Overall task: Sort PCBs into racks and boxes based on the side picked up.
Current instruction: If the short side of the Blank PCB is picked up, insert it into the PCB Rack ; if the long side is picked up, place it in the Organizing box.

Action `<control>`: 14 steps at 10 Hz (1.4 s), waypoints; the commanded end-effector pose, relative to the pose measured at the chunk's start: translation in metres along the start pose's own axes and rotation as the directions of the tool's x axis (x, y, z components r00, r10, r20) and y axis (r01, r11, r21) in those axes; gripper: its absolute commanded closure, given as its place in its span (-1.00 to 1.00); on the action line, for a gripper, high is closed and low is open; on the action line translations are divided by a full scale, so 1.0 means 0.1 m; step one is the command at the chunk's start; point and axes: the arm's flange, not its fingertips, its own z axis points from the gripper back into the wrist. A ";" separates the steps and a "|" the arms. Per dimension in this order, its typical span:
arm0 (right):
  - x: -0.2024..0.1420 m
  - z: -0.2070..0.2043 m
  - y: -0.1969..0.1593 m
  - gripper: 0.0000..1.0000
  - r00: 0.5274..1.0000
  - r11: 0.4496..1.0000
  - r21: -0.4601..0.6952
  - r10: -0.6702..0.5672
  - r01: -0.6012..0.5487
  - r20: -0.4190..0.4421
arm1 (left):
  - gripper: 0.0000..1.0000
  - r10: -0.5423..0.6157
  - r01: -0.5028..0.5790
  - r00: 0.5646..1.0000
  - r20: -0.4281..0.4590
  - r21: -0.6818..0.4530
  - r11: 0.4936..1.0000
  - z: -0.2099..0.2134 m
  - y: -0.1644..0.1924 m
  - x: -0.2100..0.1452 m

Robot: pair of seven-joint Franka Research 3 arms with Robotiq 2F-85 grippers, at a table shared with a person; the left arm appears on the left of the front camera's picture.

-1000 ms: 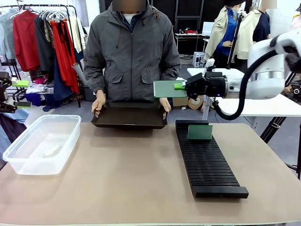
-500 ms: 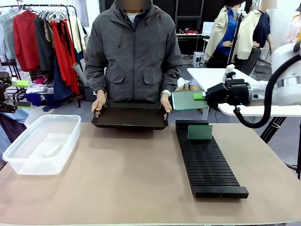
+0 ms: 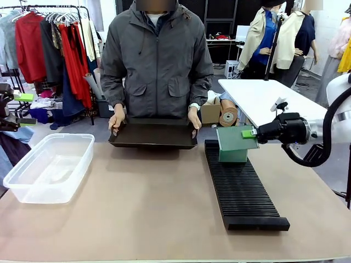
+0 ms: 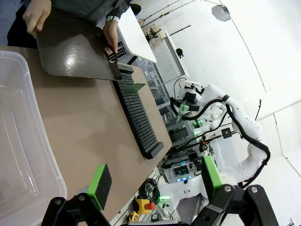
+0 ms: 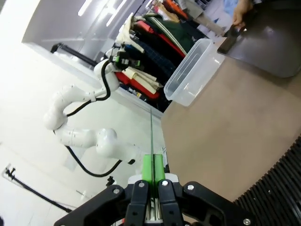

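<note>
While gripped, PCB (image 3: 235, 138) dropped lower, over rack (image 3: 241, 186).

— How many circuit boards do you count?
— Two – one green board (image 3: 235, 137) in the air above the rack's far end, and a second board (image 3: 232, 155) standing in a slot just behind it.
— Racks and tubs?
— One black slotted rack (image 3: 241, 189), one clear plastic tub (image 3: 46, 167).
— Trays?
— One black tray (image 3: 153, 135), with two hands on it – one hand (image 3: 115, 119) at each end, the other (image 3: 193, 118) nearer the rack.
— People at the table?
— One person (image 3: 156, 57).
</note>
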 end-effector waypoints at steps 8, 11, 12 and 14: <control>-0.39 0.38 -0.48 1.00 0.884 0.884 -0.015 0.466 -0.467 -0.034 | -1.00 0.001 -0.001 1.000 -0.003 0.000 1.000 0.01 -0.02 -0.01; -0.44 0.43 -0.75 1.00 0.833 0.831 -0.065 0.553 -0.552 -0.008 | -1.00 0.001 -0.001 1.000 -0.003 0.000 1.000 0.01 -0.02 -0.01; -0.43 0.46 -0.84 1.00 0.803 0.799 -0.092 0.596 -0.595 -0.014 | -1.00 0.001 -0.001 1.000 -0.003 0.000 1.000 0.01 -0.02 -0.01; -0.47 0.51 -1.08 1.00 0.771 0.766 -0.121 0.637 -0.631 0.004 | -1.00 0.001 -0.001 1.000 -0.003 0.000 1.000 0.01 -0.02 -0.01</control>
